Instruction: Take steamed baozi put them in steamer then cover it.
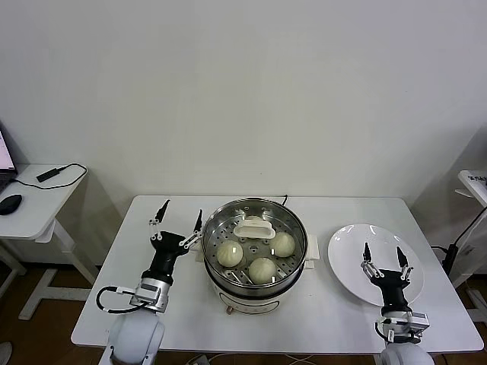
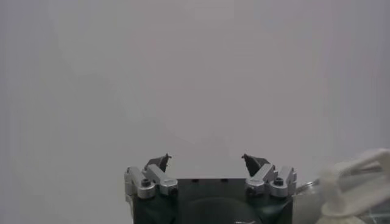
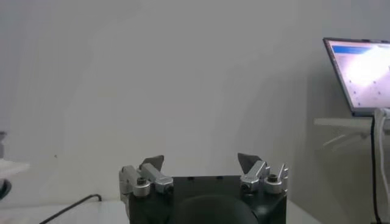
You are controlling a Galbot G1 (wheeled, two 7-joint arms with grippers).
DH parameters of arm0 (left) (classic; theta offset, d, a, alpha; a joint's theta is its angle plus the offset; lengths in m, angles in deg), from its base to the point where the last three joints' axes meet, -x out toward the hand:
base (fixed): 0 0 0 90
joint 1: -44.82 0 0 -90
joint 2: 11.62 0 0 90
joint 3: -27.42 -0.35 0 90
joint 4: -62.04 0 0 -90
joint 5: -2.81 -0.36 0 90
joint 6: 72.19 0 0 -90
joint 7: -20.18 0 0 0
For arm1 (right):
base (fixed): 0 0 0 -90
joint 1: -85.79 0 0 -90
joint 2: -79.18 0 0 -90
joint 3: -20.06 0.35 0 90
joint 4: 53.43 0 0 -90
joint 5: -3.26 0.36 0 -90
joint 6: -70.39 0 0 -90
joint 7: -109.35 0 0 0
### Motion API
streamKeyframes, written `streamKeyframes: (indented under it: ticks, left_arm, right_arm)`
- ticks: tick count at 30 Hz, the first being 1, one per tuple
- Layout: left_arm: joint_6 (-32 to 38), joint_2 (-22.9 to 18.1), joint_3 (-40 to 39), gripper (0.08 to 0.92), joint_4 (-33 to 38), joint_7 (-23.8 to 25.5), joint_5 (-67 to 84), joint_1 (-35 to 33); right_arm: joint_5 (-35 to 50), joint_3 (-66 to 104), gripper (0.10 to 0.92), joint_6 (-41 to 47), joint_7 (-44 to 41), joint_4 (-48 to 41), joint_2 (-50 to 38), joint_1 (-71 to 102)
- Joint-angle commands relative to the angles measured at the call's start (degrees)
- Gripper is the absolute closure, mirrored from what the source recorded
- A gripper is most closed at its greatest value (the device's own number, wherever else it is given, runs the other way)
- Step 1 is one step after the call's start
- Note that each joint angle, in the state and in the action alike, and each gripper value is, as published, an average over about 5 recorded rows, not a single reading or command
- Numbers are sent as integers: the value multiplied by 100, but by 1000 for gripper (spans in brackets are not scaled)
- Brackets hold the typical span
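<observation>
A big shiny steamer (image 1: pixel 255 255) sits in the middle of the white table (image 1: pixel 335 304). Its glass cover (image 1: pixel 253 226) is on top, with a white handle in the middle, and a bit of that handle shows at the edge of the left wrist view (image 2: pixel 356 185). Through the glass you can see three round, cream-white buns: one on the left (image 1: pixel 230 253), one at the front (image 1: pixel 262 268) and one on the right (image 1: pixel 282 244). A fourth bun is partly hidden under the handle. The left gripper (image 1: pixel 180 217) is just beside the steamer's left side, pointing up, with its two fingers spread wide and nothing between them (image 2: pixel 206 162). The right gripper (image 1: pixel 383 255) is over a flat white plate (image 1: pixel 350 247) to the right of the steamer. Its fingers are spread wide too, and they hold nothing (image 3: pixel 200 161). A small side table (image 1: pixel 34 201) with a mouse (image 1: pixel 10 203) stands off to the left.
</observation>
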Motion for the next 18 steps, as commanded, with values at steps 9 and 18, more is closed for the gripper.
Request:
streamKeyframes:
  ticks: [9, 18]
  left_arm:
    - [396, 21, 343, 177, -367, -225, 453, -228]
    - [495, -12, 429, 177, -415, -338, 342, -294]
  right_arm:
    - [-13, 65, 203, -49, -80, 91, 6, 259]
    - [-72, 81, 203, -141, -80, 106, 24, 338]
